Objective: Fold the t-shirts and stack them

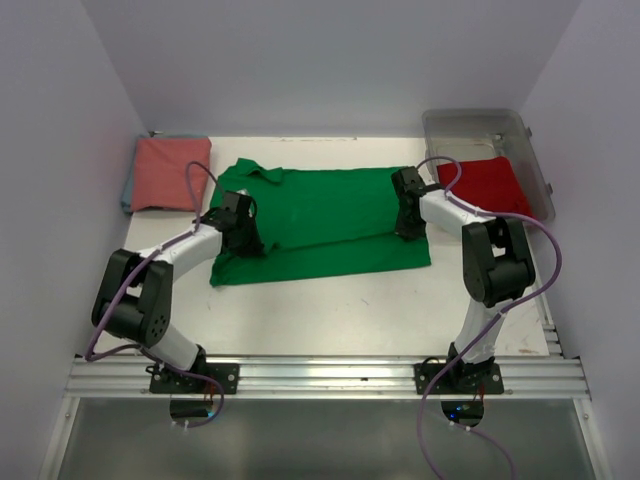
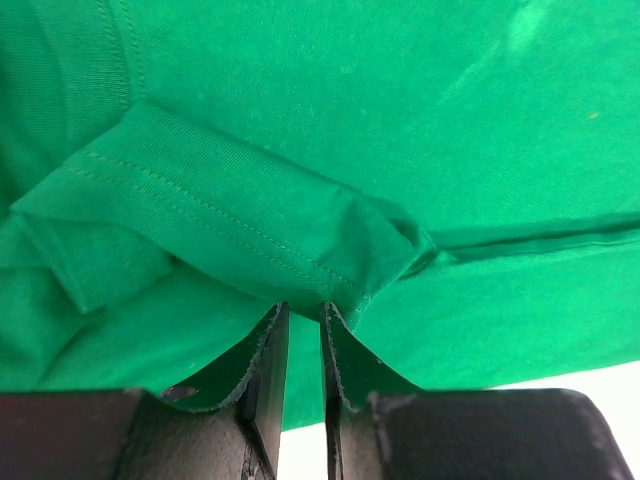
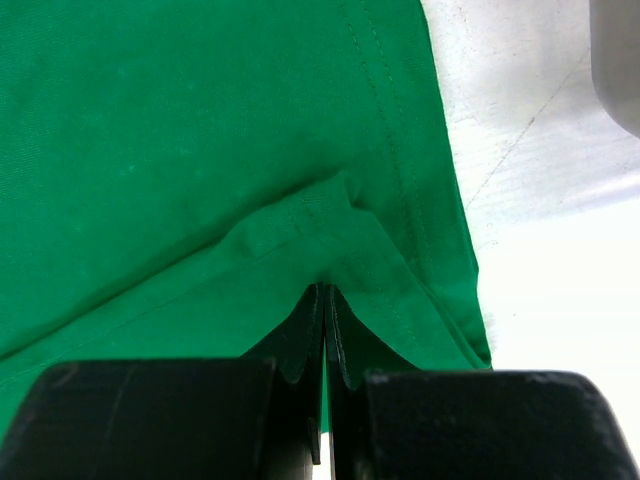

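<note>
Now, on the table (image 1: 340, 310) the green shirt (image 1: 330, 215) lies central, half folded lengthwise. Lay its edge flat: your right gripper (image 3: 325, 290) rests shut on the cloth, while your left gripper (image 2: 303, 308) stands slightly parted at the sleeve fold. The bin (image 1: 475, 118) holds the red shirt (image 1: 490, 182) and the pink shirt (image 1: 165, 172) sits far left; neither blocks you.

The green shirt (image 1: 320, 225) lies half folded in the middle, its collar to the left. The pink shirt (image 1: 165, 173) sits folded far left, the red shirt (image 1: 490, 183) far right
</note>
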